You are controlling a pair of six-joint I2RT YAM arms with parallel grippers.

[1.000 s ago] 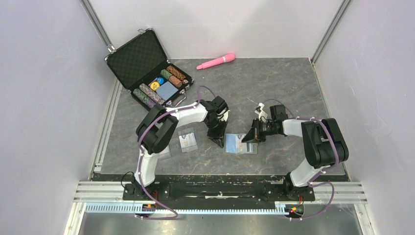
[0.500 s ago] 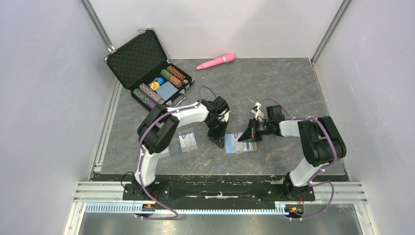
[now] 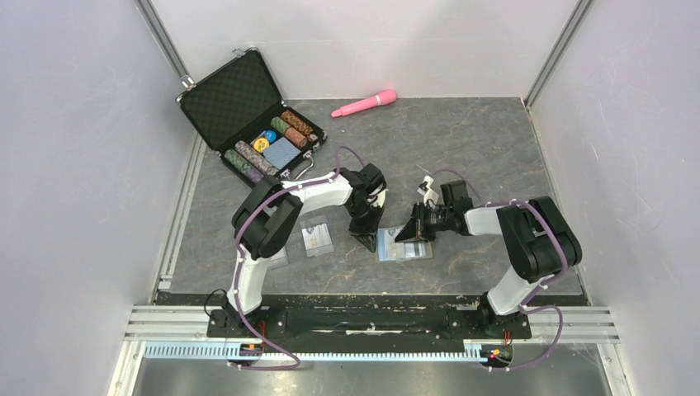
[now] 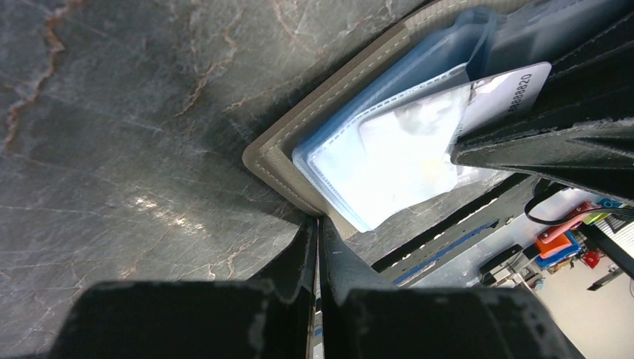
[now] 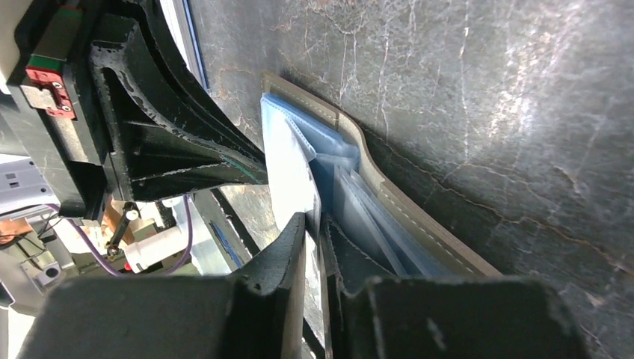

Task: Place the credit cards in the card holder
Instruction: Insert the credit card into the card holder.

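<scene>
The left end effector (image 4: 315, 221), closed and empty, pins the card holder's (image 4: 278, 158) edge to the counter (image 4: 112, 134); the right end effector (image 5: 314, 221) pinches a credit card (image 4: 497, 93) entering its lining.

Right gripper (image 3: 406, 234) slid left over card holder (image 3: 418, 251).

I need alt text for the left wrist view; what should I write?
A whitish credit card sits partly inside the light-blue lining of an open khaki-tan card holder on a grey marble table. The left hand, shut, points at the holder's edge.
</scene>
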